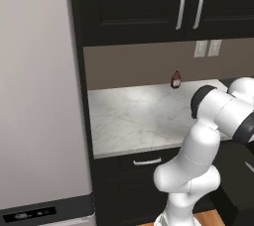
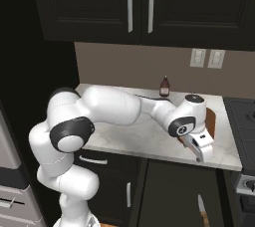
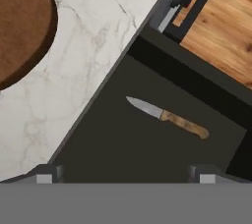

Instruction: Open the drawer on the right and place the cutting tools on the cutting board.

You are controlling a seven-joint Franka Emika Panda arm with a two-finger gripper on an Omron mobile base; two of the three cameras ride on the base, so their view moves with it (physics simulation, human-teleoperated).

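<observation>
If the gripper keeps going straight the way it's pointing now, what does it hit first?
Probably the floor of the open drawer, just short of the knife lying there. The gripper is open; depth is hard to judge.

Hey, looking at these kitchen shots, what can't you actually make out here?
- Cutting board: cut off by the hand view's top and left edges; in the right base view the arm covers most of it.
- Open drawer: its near end lies below the hand view's bottom edge, so any other contents are hidden.
- Knife: tiny in the right base view.
- Bottle: label too small to read.
</observation>
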